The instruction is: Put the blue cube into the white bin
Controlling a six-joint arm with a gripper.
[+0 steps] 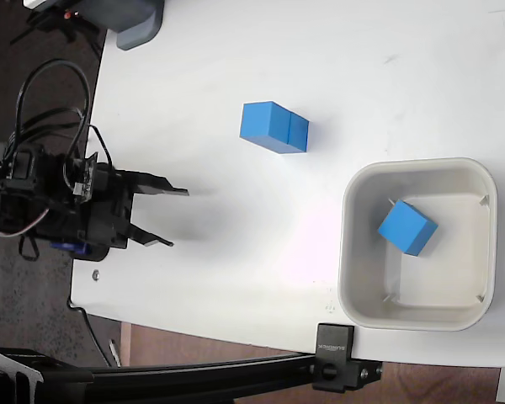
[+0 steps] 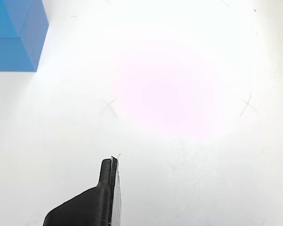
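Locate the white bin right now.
In the fixed view the white bin sits at the table's lower right, one blue cube inside it, two more cubes up-left of it.

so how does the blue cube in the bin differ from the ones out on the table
The cube in the white bin lies alone and turned cornerwise to the bin's walls; the two table cubes sit stacked, one on top of the other.
The bin cube is walled in on every side; the table cubes rest on the open white table, nearer the open, empty pincer.
All look the same bright blue and the same size.
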